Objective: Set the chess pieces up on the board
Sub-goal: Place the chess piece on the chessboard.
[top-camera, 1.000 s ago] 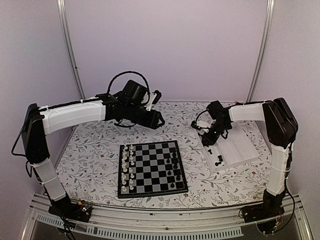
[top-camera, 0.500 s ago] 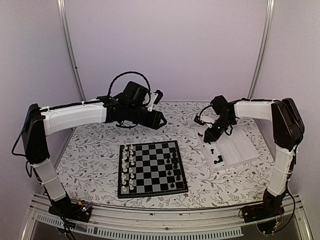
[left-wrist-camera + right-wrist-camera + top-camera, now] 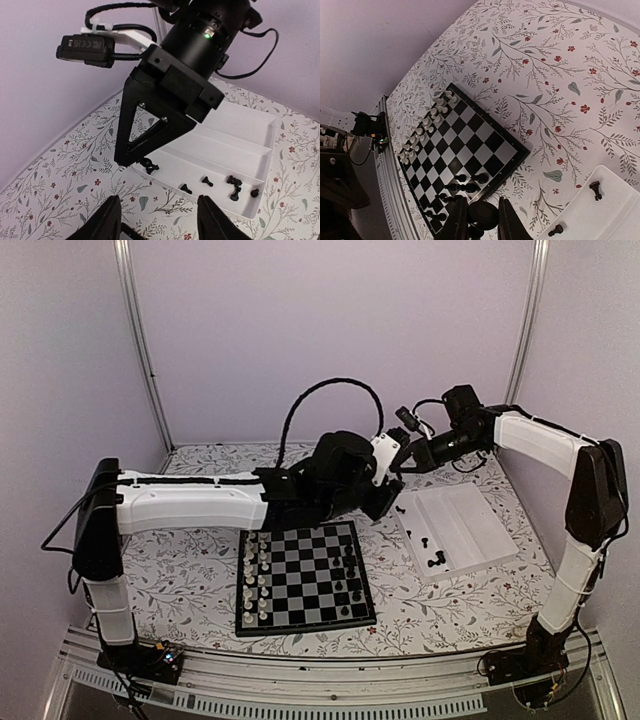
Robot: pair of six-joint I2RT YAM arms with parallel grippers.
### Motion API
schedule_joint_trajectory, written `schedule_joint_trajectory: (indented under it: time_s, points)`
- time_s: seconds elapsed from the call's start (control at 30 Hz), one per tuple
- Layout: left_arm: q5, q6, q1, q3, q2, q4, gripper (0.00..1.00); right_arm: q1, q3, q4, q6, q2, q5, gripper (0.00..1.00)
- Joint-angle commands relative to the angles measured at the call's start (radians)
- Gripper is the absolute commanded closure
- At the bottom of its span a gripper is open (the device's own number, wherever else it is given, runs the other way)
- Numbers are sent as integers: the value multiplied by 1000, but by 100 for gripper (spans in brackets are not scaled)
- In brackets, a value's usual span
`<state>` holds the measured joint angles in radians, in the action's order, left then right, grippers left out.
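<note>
**A:** What can go wrong from here?

**B:** Start near. The board (image 3: 305,575) is partly set. The white pieces (image 3: 255,575) fill its left two files, and a handful of black pieces (image 3: 350,575) stand crowded on its right side. Any descent there has to thread between them, so a finger could tip a neighbour.

**A:** And the left arm (image 3: 190,505)?

**B:** It stretches across just beyond the board's far edge. The left jaws are released, with nothing between them. A low swing over the board could, I judge, sweep the far ranks.

**A:** Then the tray (image 3: 470,530)?

**B:** A few more black pieces lie loose in it, mostly at its near end. Raised beside it, on the board side, the right jaws are clenched on one small black piece (image 3: 482,212). The grip sits at the very tips on a tiny rounded thing. It may slip, fall and roll.

**A:** The two arms look close.

**B:** Very. The left jaws sit just beside the right jaws, so a bump is my likeliest trouble. It would knock that piece free.

**A:** And the surface?

**B:** The tabletop (image 3: 200,560) is white, printed with grey-green sprigs and small red flowers. A dropped black piece could hide among them. A metal rail (image 3: 300,680) runs along the near edge.

**A:** The room?

**B:** It has plain lilac walls (image 3: 330,330) and two slim metal poles (image 3: 140,340) rising at the back corners.
</note>
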<state>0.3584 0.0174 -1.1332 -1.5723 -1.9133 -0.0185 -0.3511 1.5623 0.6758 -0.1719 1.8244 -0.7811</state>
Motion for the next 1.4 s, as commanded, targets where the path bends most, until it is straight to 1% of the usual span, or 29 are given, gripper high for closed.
schedule_joint_trajectory:
  time_s: [0.0,0.13,0.3,0.47,0.6,0.7,0.77,0.93,1.03,1.1,1.2,1.27,1.3,1.37]
  points:
    - [150,-21,-5,-67,-92,52,46,-3,12,-45,115,-22,-197,96]
    - [199,64,-5,-106,-133,58,44,-6,-1,-81,149,-37,-233,96]
    - [197,117,2,-134,-163,74,42,-9,-25,-106,162,-57,-253,96]
    - [188,167,18,-171,-188,43,43,-10,-43,-122,167,-72,-262,95]
    - [160,202,35,-184,-196,26,48,-11,-53,-131,166,-77,-271,95]
    - [143,218,45,-189,-200,23,52,-12,-60,-135,167,-80,-274,95]
    - [131,223,49,-190,-202,22,58,-13,-64,-139,167,-83,-274,95]
    - [101,239,62,-190,-204,22,74,-13,-72,-147,196,-92,-278,95]
    - [81,234,65,-190,-199,22,86,-13,-74,-150,201,-95,-280,94]
    - [64,223,68,-187,-191,22,91,-13,-72,-149,202,-96,-280,90]
    - [22,201,75,-170,-163,-27,96,-7,-57,-129,191,-98,-274,76]
    - [-29,187,82,-139,-130,-47,97,8,-16,-80,118,-102,-272,66]
    - [-58,179,85,-120,-108,-58,97,19,13,-47,84,-102,-273,63]
    - [-131,161,95,-86,-65,-87,97,45,65,5,-13,-107,-277,59]
